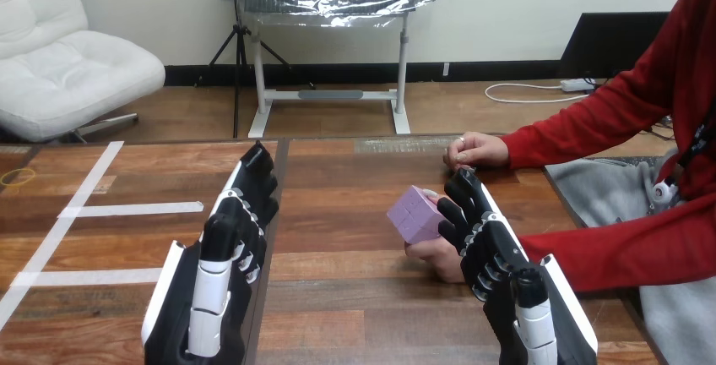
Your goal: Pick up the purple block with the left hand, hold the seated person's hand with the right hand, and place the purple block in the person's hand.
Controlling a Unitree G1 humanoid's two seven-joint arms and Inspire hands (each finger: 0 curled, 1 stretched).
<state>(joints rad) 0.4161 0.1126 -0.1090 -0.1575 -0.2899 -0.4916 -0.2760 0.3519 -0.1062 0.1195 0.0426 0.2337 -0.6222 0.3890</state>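
Note:
The purple block (413,214) lies in the person's upturned hand (436,256) just right of the table's middle. My right hand (485,242) is open beside that hand on the right, and the fingertips (445,210) reach the block's right side. My left hand (232,238) hovers open over the table at the left, fingers straight and pointing away from me, well away from the block and holding nothing.
The person's other hand (475,150) rests as a loose fist on the table's far edge, behind the block. Their red sleeve (625,247) crosses the right side. White tape strips (127,209) mark the wooden table (338,297) at the left.

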